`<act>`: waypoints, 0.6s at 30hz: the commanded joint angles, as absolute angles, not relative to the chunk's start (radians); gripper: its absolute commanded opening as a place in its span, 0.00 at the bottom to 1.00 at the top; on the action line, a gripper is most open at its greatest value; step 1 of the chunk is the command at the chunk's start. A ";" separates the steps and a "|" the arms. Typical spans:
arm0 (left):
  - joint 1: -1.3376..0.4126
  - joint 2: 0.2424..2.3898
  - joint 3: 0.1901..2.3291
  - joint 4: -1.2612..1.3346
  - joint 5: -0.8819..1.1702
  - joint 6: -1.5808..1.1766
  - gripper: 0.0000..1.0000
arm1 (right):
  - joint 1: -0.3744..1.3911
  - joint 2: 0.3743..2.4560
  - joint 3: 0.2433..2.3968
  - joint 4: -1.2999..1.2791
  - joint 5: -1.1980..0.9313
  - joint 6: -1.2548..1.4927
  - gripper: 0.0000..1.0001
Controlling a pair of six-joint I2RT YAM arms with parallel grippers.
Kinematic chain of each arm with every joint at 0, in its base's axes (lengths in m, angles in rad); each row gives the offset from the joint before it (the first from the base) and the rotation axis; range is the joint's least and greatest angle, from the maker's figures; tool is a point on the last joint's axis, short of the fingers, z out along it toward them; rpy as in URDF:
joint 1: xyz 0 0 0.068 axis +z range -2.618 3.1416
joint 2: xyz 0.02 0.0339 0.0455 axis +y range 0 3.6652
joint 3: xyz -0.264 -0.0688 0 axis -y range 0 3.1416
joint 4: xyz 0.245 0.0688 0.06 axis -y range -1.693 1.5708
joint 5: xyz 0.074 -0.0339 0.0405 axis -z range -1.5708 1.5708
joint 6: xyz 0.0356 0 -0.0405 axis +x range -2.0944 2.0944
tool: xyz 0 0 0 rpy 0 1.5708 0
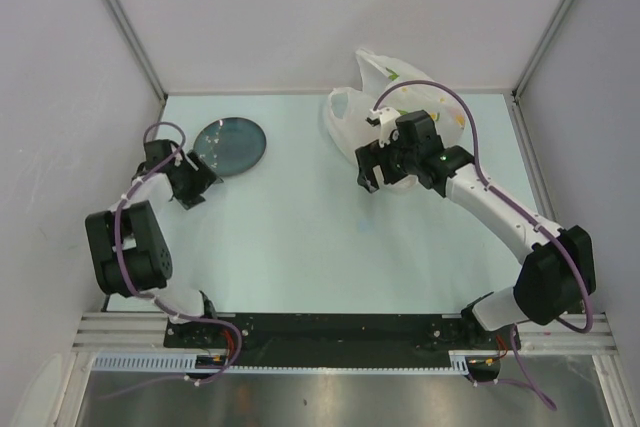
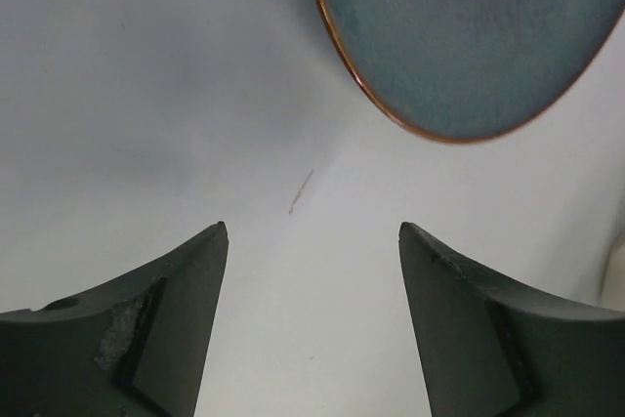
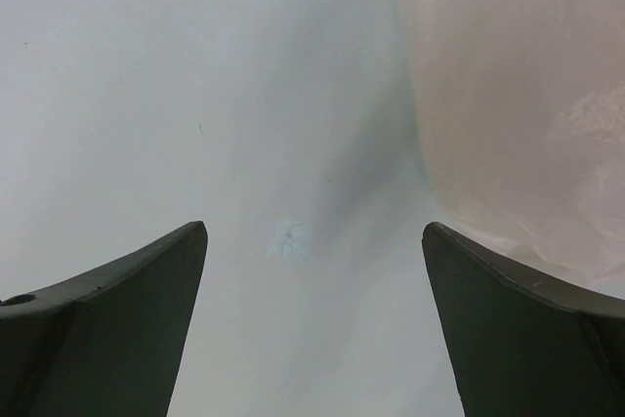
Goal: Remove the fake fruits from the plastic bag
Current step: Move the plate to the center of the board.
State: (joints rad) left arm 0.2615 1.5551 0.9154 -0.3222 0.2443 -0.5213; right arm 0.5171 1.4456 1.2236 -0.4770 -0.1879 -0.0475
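Right gripper [image 3: 312, 229] spread wide beside plastic bag [image 1: 345, 122], left gripper [image 2: 312, 227] wide by plate [image 2: 469, 36].

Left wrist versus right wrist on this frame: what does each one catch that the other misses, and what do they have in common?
Only the left wrist view: the dark blue-grey plate with its brown rim, at the upper right ahead of the left gripper, and a thin faint scratch on the table. Only the right wrist view: the translucent white plastic bag filling the right side, off to the side of the right gripper, not inside its opening. Both: the pale table under an open gripper that holds nothing.
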 commanded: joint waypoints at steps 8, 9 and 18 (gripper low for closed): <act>0.411 1.867 1.048 -0.089 0.432 -0.805 0.63 | 0.517 1.459 1.273 -0.456 -0.195 -0.040 0.97; 0.411 1.884 1.051 -0.037 0.446 -0.851 0.62 | 0.515 1.463 1.273 -0.460 -0.192 -0.043 0.97; 0.411 2.014 1.124 0.084 0.534 -0.957 0.37 | 0.563 1.532 1.284 -0.489 -0.138 -0.106 0.98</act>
State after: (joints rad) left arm 0.4126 1.9709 1.0916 0.0387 0.5106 -0.9001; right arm 0.5358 1.4990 1.2331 -0.4778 -0.1757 -0.0650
